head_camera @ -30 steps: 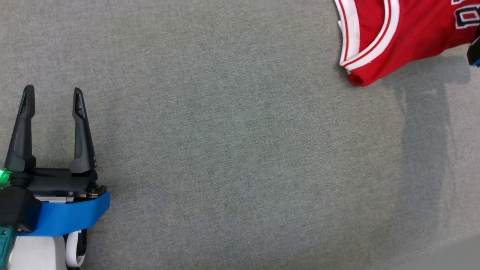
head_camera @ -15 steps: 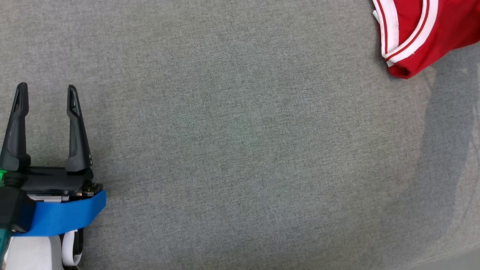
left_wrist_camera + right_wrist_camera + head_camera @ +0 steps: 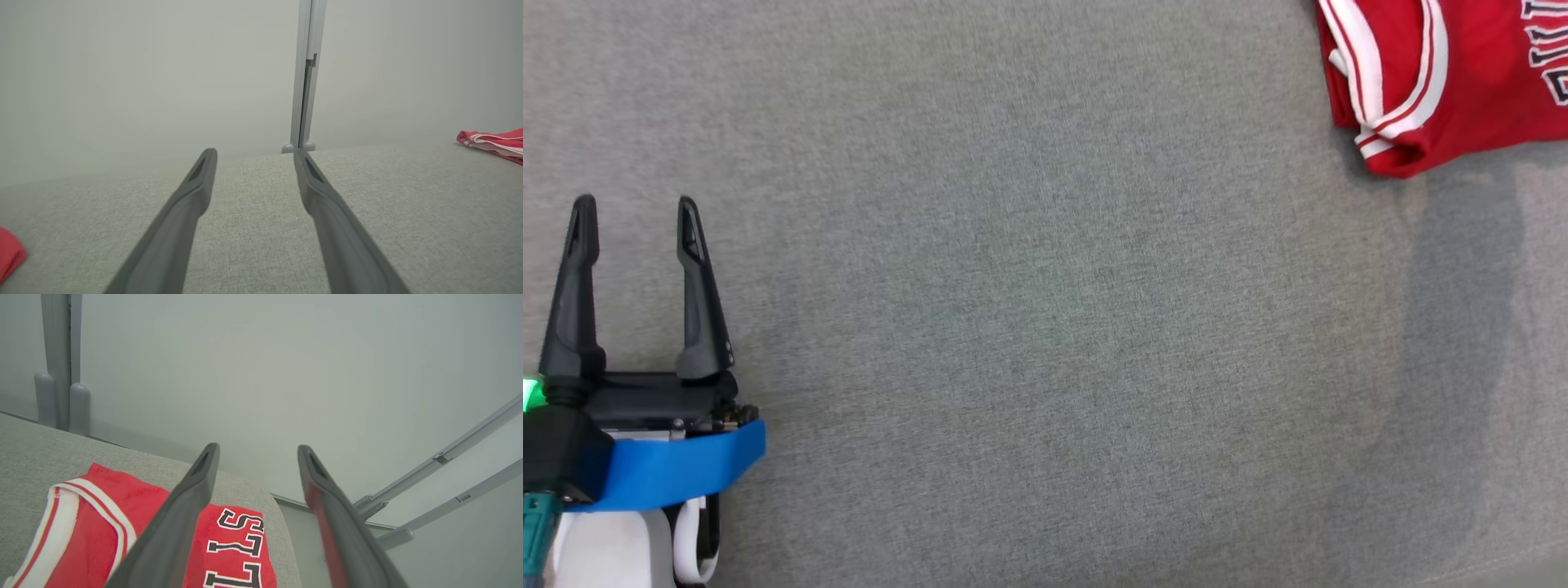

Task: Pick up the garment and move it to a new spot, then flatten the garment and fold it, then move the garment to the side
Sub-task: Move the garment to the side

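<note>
Grey fabric tabletop (image 3: pixel 1045 327). Left pincer (image 3: pixel 635 202) sits at the near left of the head view, fingers pointing away from the robot and roughly level over the cloth. It's spread wide with nothing in it.

Right pincer (image 3: pixel 258 447) hangs over the red basketball jersey (image 3: pixel 1462 82), pointing nearly level toward the pale wall (image 3: pixel 286 355). Its fingers are wide apart and grip nothing.

Jersey lies folded at the far right of the tabletop, white-and-red trim toward the left, black-and-white lettering on the right. In the right wrist view it lies close to the tabletop's right edge.

A wide bare stretch of cloth lies between the left pincer and the jersey. The far edge meets the wall at a grey frame post (image 3: pixel 306 81). The near edge shows at the head view's lower right.
</note>
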Motion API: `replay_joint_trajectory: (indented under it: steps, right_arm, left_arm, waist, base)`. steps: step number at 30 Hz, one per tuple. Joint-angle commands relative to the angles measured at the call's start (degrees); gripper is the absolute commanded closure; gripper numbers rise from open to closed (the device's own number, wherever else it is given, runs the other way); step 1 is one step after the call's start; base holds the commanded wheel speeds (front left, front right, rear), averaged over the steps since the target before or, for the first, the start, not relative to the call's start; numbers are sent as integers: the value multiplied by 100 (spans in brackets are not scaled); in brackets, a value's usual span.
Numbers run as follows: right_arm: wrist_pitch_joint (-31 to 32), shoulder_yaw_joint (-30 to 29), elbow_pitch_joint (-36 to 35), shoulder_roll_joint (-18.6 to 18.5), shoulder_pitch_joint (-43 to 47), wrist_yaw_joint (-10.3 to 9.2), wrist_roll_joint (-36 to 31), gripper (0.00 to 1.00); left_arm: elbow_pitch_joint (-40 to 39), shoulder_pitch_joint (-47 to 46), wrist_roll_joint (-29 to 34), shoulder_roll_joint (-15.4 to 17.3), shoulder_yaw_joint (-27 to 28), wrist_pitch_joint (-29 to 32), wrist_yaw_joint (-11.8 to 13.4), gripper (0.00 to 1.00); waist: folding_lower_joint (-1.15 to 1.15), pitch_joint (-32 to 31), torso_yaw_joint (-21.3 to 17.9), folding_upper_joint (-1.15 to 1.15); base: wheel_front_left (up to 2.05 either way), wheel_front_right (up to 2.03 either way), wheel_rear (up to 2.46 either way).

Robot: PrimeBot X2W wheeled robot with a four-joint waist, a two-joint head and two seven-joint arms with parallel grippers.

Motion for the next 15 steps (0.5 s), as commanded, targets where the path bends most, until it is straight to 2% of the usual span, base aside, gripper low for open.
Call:
replay_joint_trajectory:
  steps: [1, 5, 11, 15]
  right_arm:
    - [-50, -61, -153, 121, 203, -1, -59, 0]
    - [-66, -124, -777, 421, 642, -1, 21, 0]
    - [-65, -97, -1988, 835, 1676, -1, 277, 0]
    - [-66, -68, -2531, 1114, 2457, -1, 351, 0]
  left_arm:
    - [61, 99, -39, -37, 45, -15, 26, 0]
    - [222, 235, -89, -179, 34, -15, 36, 0]
    - [488, 471, -150, -362, 33, -14, 49, 0]
    - [644, 682, -170, -450, 20, -14, 54, 0]
  waist:
    - [0, -193, -19, 0]
    - [0, -594, 85, 0]
    - [0, -1244, 373, 0]
    - [0, -1684, 585, 0]
  base:
    - [0, 0, 0]
    - [0, 0, 0]
    - [0, 0, 0]
    - [0, 0, 0]
